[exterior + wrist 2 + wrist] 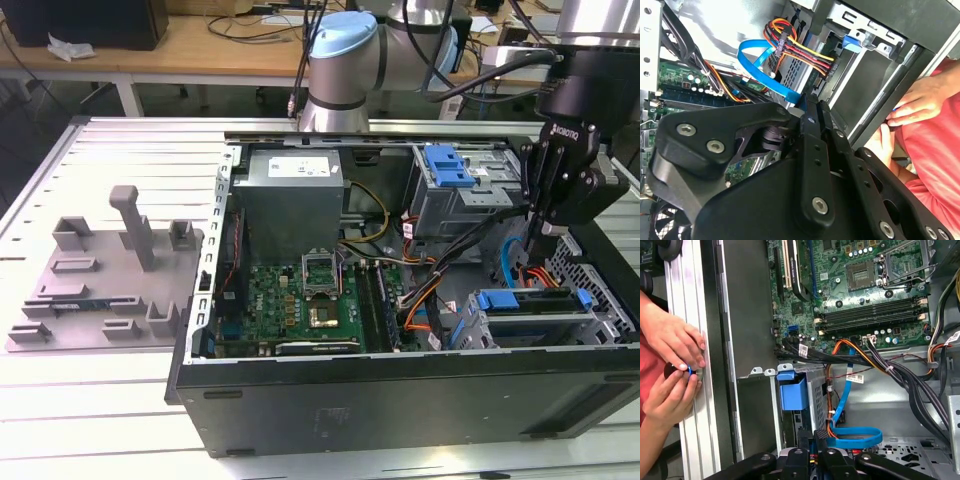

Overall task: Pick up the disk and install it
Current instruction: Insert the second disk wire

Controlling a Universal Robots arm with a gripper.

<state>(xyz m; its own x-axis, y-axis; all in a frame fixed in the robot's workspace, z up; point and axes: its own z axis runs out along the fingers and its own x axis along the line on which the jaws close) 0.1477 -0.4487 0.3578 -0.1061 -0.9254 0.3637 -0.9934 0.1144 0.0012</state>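
The disk sits in the metal drive cage at the exterior view's lower right corner of the open computer case. Its blue frame shows, while its metal body is mostly hidden. In the first wrist view the disk's blue frame end sticks out of the cage. My gripper hangs just above and behind the cage, with its fingers closed on something thin, probably a cable. The gripper points at the blue data cable in the first wrist view, and the gripper shows the same in the second wrist view.
The motherboard, power supply and a blue latch lie inside the case. Bundled cables cross near the cage. A person's hands rest on the table rail beside the case. A grey fixture plate lies at the exterior view's left.
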